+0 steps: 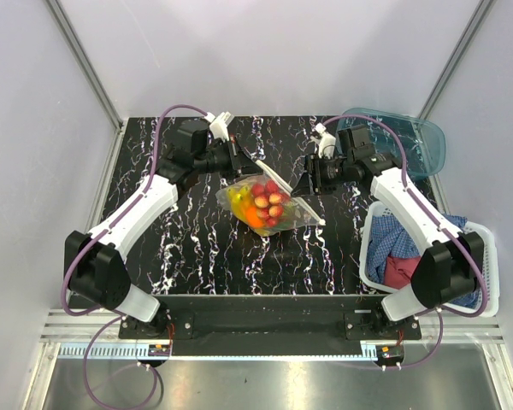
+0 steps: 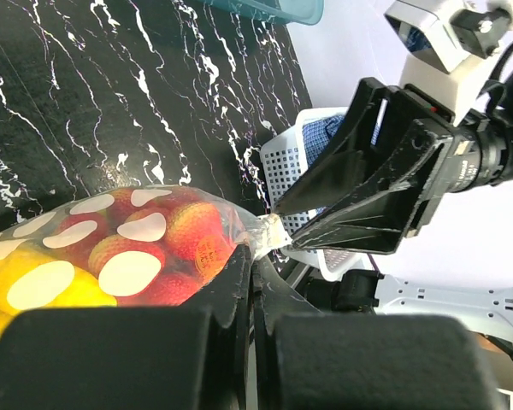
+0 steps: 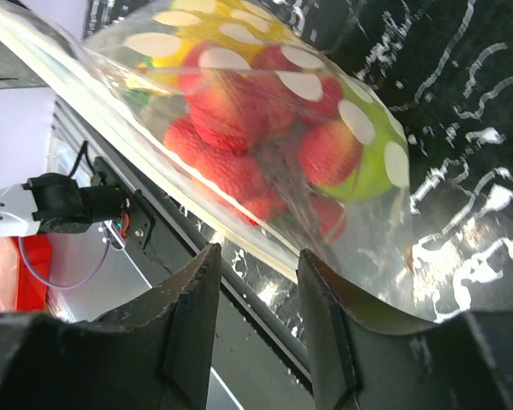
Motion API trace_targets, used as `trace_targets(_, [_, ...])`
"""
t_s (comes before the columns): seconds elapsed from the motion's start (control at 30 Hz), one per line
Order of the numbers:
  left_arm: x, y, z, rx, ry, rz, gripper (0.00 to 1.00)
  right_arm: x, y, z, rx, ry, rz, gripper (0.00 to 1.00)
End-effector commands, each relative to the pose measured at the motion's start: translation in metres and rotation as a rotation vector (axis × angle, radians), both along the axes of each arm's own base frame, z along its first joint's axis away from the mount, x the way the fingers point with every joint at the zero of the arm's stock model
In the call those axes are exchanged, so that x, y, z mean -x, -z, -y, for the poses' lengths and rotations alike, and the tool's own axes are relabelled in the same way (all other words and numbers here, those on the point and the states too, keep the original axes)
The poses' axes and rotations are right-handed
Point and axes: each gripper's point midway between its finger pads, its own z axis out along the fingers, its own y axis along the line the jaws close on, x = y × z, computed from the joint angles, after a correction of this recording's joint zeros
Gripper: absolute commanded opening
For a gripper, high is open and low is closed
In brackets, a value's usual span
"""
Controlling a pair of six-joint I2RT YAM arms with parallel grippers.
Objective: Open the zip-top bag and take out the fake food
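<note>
Clear floppy plastic zip-top bag: thin film printed w/ pale round dots, stiffer whitish zip strip along its top edge. Inside is the fake food, all glossy moulded plastic: bumpy red berry cluster, smooth green round fruit, yellow piece, orange piece, bunched in the bag's belly.

Left tool, matte black w/ flat fingers, is at the bag's upper-left edge. Its jaws are pressed together on the film, which runs in btwn them in the left wrist view. Right tool, w/ the same black wedge-shaped fingers, is at the bag's right end. Its jaws stand part-way apart, straddling the zip strip, w/ a gap showing in the right wrist view, so not clamped. The bag's top edge stretches btwn the two tools.

The bag is mid-counter. The counter is black w/ white marble veining, smooth & slightly shiny. Right of the bag is a white slatted plastic basket holding a blue checked cloth & a red cloth. Behind-right of the bag is a rigid teal translucent tray. Pale matte wall panels w/ aluminium posts stand behind the bag.
</note>
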Motion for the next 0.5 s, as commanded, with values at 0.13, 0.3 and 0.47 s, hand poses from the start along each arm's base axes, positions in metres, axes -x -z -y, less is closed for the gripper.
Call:
trace_targets(0.13, [0.005, -0.036, 0.005, 0.075, 0.048, 0.115, 0.00, -0.003, 0.004, -0.012, -0.070, -0.062, 0.048, 0.49])
trace_targets(0.3, [0.007, -0.037, 0.006, 0.080, 0.062, 0.117, 0.00, -0.004, 0.009, -0.010, -0.061, -0.049, 0.051, 0.50])
trace_targets(0.47, [0.009, -0.036, 0.006, 0.080, 0.064, 0.113, 0.00, -0.001, -0.007, -0.008, -0.067, -0.041, 0.096, 0.52])
